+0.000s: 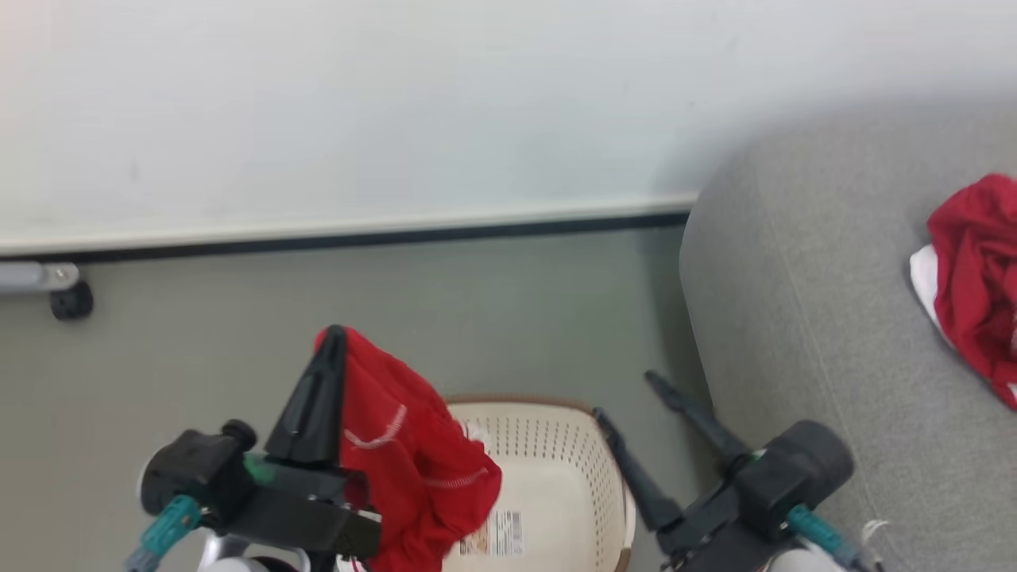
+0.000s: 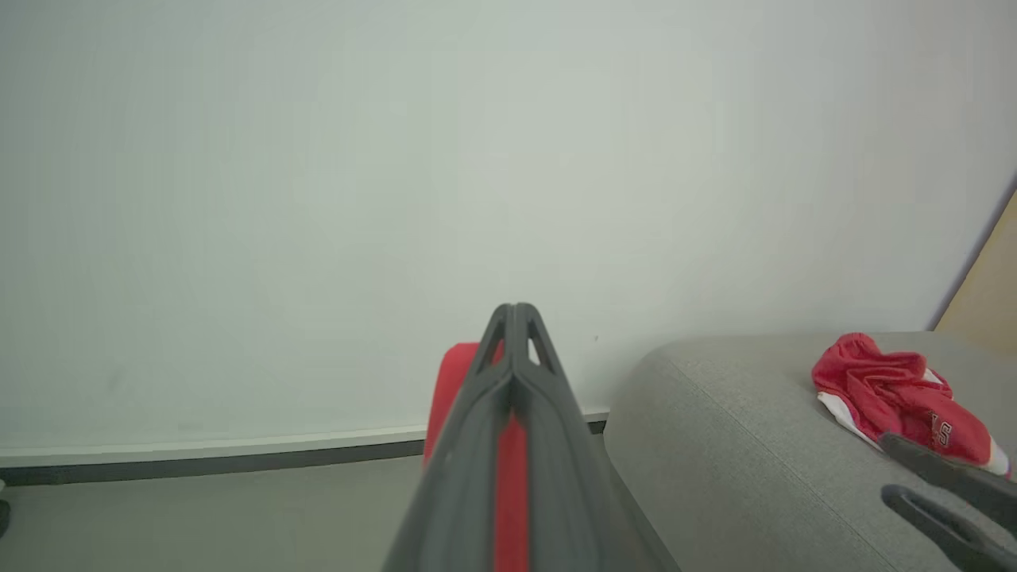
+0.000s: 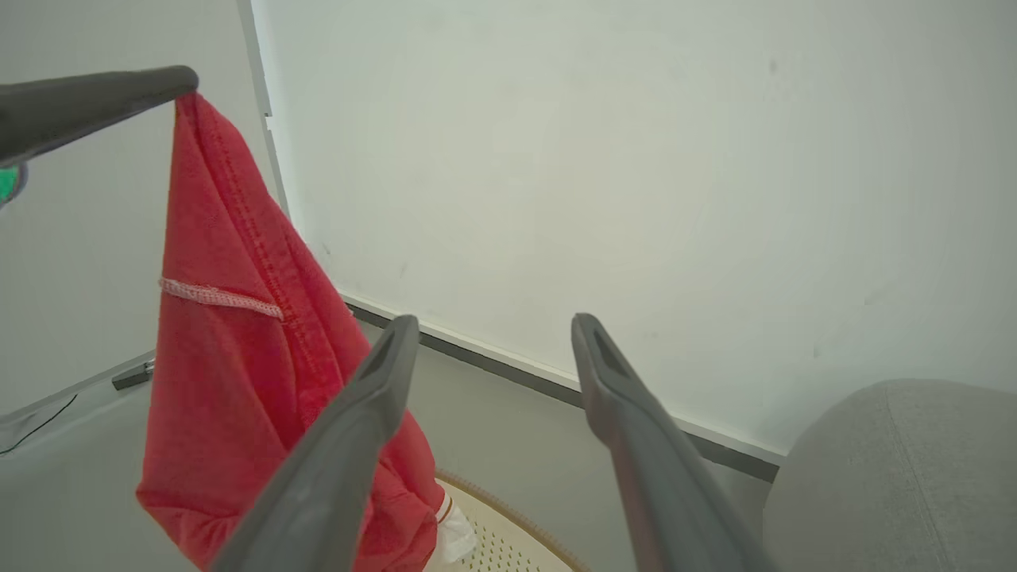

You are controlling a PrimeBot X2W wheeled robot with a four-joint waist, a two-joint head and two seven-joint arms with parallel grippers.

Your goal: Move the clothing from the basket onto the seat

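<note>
**Position.** The left gripper [image 1: 332, 343] has its jaws pressed fully together on one edge of a red garment [image 1: 413, 453]. The garment hangs free above the basket [image 1: 588, 477], its lower folds draping over the near rim. The right gripper [image 1: 626, 396] stands with its jaws spread wide and holds nothing; it sits between the basket and the seat [image 1: 794, 318]. A second red garment [image 1: 973, 270] with a white panel lies crumpled on the seat.

**Handling.** The fabric appears light, soft and limp, and it falls in long folds from a single pinch point. It is probably not fragile, but thin cloth may slip. A grip on a stitched hem or a bunched fold is likely to be most secure.

**Markings.**
- A white stitched stripe [image 3: 221, 295] crosses the hanging garment.
- White lettering [image 2: 942, 434] on the seat garment is too small to read.
- A sticker [image 1: 496, 534] on the basket floor carries barcode-like print, also illegible.
</note>
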